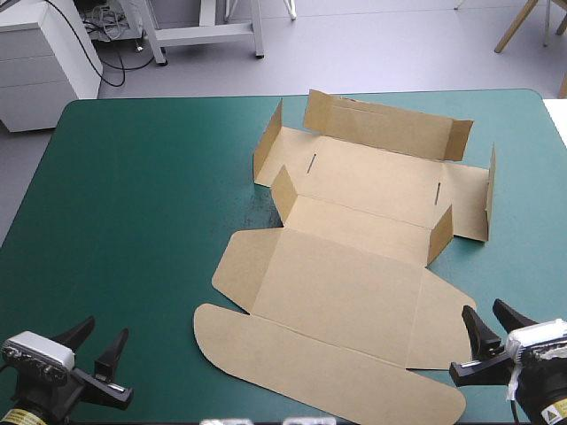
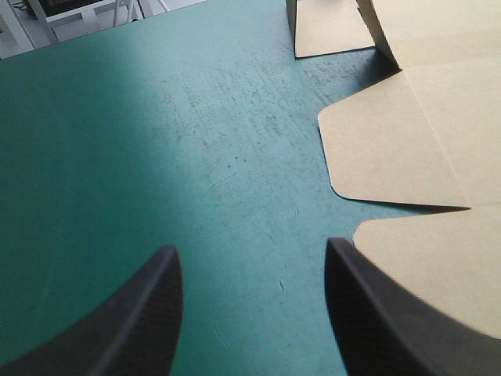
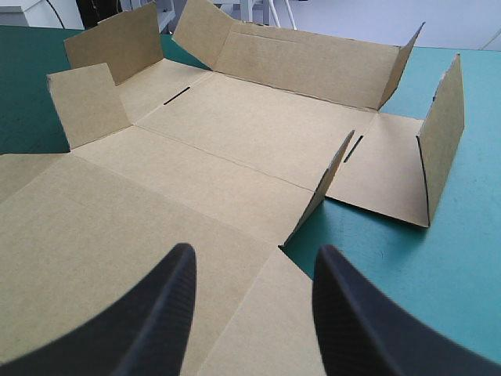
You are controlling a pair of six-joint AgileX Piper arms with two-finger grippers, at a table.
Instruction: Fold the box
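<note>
The brown box (image 1: 354, 257) lies spread on the teal-green cover, its lid panels flat toward the near edge. The far wall and the side flaps stand partly raised (image 3: 297, 63). My left gripper (image 1: 100, 343) stands open at the near left corner, apart from the box. In the left wrist view (image 2: 252, 266) it is over bare cover, with the lid's rounded flap (image 2: 438, 266) beside one finger. My right gripper (image 1: 490, 320) is open at the near right, over the lid's right edge (image 3: 102, 258). Nothing is between its fingers (image 3: 344, 313).
The teal-green table (image 1: 133, 195) is bare on its left half. A white cabinet (image 1: 44, 53) stands beyond the far left corner. The table's right edge (image 1: 554, 124) is close to the box's right flap.
</note>
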